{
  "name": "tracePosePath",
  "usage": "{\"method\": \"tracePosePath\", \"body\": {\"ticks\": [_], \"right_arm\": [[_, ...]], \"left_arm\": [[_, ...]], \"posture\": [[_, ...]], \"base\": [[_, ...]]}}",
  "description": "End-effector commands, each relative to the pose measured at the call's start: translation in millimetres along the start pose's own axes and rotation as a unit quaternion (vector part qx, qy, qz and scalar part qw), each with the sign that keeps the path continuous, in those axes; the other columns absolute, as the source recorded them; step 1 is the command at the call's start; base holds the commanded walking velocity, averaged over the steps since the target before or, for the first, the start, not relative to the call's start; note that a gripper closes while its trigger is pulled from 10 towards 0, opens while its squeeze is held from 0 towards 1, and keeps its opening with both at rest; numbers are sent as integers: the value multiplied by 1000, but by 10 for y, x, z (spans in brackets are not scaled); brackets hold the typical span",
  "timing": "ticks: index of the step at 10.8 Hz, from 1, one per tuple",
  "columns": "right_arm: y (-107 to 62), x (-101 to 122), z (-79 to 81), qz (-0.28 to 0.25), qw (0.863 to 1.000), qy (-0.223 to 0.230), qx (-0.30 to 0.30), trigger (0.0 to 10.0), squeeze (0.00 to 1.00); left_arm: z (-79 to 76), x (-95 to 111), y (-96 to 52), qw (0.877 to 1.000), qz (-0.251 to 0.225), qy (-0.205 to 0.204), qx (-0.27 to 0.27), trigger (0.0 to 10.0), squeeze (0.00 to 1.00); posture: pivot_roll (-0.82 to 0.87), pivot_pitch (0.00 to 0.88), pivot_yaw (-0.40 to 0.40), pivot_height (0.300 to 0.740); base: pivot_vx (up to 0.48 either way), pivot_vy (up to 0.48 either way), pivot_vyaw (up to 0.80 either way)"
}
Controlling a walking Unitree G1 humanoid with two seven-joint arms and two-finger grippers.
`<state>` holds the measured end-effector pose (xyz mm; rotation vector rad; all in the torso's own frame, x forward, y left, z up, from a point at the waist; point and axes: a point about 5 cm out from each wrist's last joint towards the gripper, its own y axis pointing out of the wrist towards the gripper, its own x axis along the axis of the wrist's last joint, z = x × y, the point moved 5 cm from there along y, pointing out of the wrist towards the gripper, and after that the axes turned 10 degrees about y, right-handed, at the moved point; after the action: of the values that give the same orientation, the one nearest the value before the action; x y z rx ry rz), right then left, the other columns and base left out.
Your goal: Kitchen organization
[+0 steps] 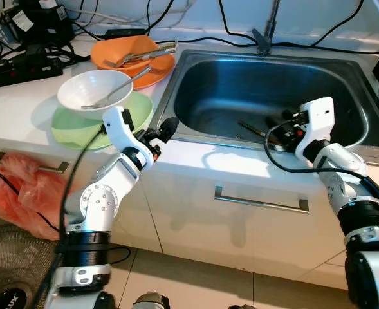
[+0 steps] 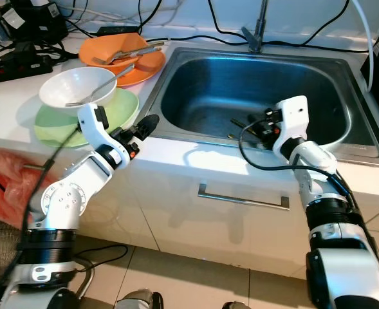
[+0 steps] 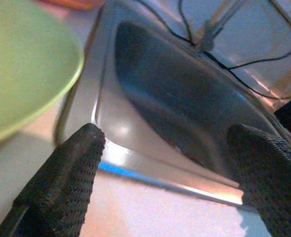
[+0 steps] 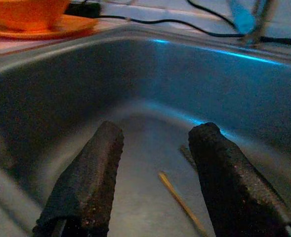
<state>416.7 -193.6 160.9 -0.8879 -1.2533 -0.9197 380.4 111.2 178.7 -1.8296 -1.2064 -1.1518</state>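
Observation:
A steel sink (image 1: 253, 77) is set into the white counter, with thin chopsticks (image 1: 250, 129) lying on its bottom. My right gripper (image 1: 279, 133) reaches down into the sink, open, and one chopstick (image 4: 180, 200) lies just beyond its fingers. My left gripper (image 1: 163, 132) hovers open over the counter by the sink's front-left corner, holding nothing. Left of it a white bowl (image 1: 92, 87) with a spoon (image 1: 115, 93) sits on a green plate (image 1: 67, 125). Behind them stands an orange plate (image 1: 157, 74) carrying an orange bowl (image 1: 121, 48) and utensils (image 1: 144, 55).
The faucet (image 1: 266, 35) rises behind the sink. A power strip (image 1: 15, 64) and black cables crowd the counter's back left. A red plastic bag (image 1: 22, 187) hangs by the cabinet front. A drawer handle (image 1: 260, 203) is below the sink, and a fan grille (image 1: 9, 270) stands on the floor.

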Motion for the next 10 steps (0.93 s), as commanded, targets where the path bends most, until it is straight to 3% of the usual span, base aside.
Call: {"method": "tracePosePath", "body": {"ticks": [1,2,4,6,7,8,10], "right_arm": [[0,-68,76,13,1000,12,15,10000,0],[4,-18,164,9,1000,9,28,10000,0],[-42,37,259,9,999,3,51,10000,0],[-96,90,276,7,998,-13,56,10000,0],[-130,147,291,-10,998,-26,52,10000,0],[-170,178,349,-16,998,-28,59,10000,0],[-228,248,445,-35,996,-62,59,10000,0]], "left_arm": [[-62,96,-32,999,-24,32,-19,10000,0],[-52,158,-46,995,-42,89,-9,10000,0],[-126,197,-91,992,-58,110,-26,10000,0],[-167,377,-163,979,-92,179,-24,10000,0],[-138,580,-198,962,-133,238,0,10000,0],[-102,668,-214,953,-150,262,17,10000,0],[-55,659,-222,954,-153,255,29,10000,0]], "posture": [[138,60,63,740],[137,60,63,740],[126,59,66,740],[128,57,69,740],[128,55,69,740],[125,52,70,740],[115,53,65,740]], "base": [[0,0,0],[0,0,0],[0,0,0],[0,0,0],[0,0,0],[0,0,0],[0,0,0]]}}
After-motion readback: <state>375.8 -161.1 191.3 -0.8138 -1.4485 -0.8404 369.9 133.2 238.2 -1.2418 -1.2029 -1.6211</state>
